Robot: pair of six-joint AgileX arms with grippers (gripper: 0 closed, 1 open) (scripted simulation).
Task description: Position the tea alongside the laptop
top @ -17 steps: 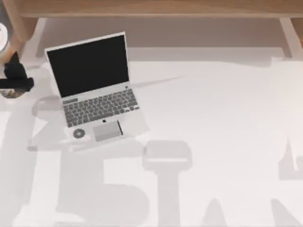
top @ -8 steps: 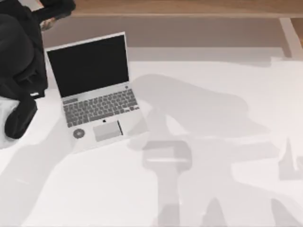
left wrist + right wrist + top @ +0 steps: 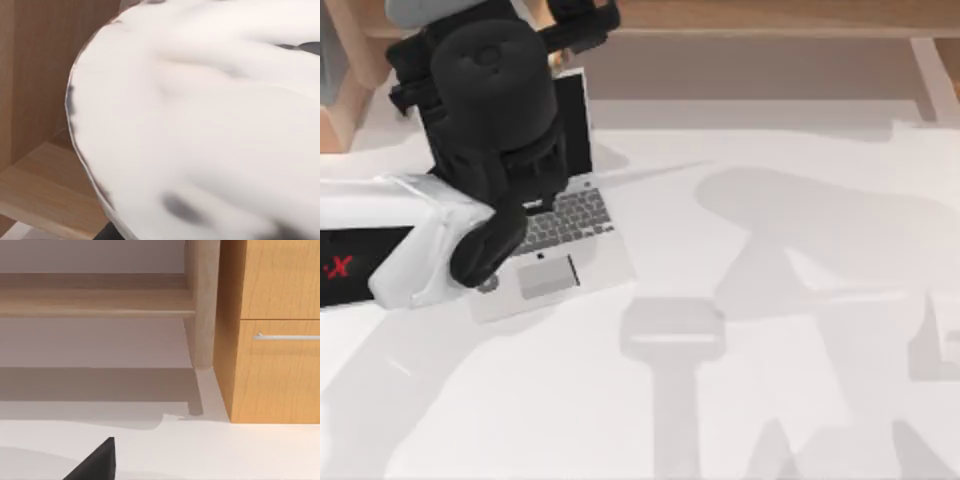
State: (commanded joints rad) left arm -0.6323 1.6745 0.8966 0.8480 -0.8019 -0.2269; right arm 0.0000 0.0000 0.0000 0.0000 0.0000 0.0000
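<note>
Here, seen from above, the left arm [image 3: 470, 180] is reaching in from the table's left side and is lying across the laptop [image 3: 575, 255], covering most of its black screen and the left part of its keyboard. The arm's black upper section is sitting over the screen, and its white section with a red mark is stretching toward the left edge of the table [image 3: 770, 300]. The left hand [image 3: 582, 22] is showing as a dark shape near the far edge, beyond the top of the laptop screen; whether its fingers are wide or narrow cannot be told. In the left wrist view, the tea's white domed lid [image 3: 200, 125] is sitting very close to the camera, with a wooden panel [image 3: 45, 75] beside it. The right wrist view is looking at a wooden cabinet [image 3: 270, 340] with a drawer handle and the side panel of a wooden shelf [image 3: 201, 305], with a dark tip of the right hand [image 3: 97, 462] at the frame's edge.
</note>
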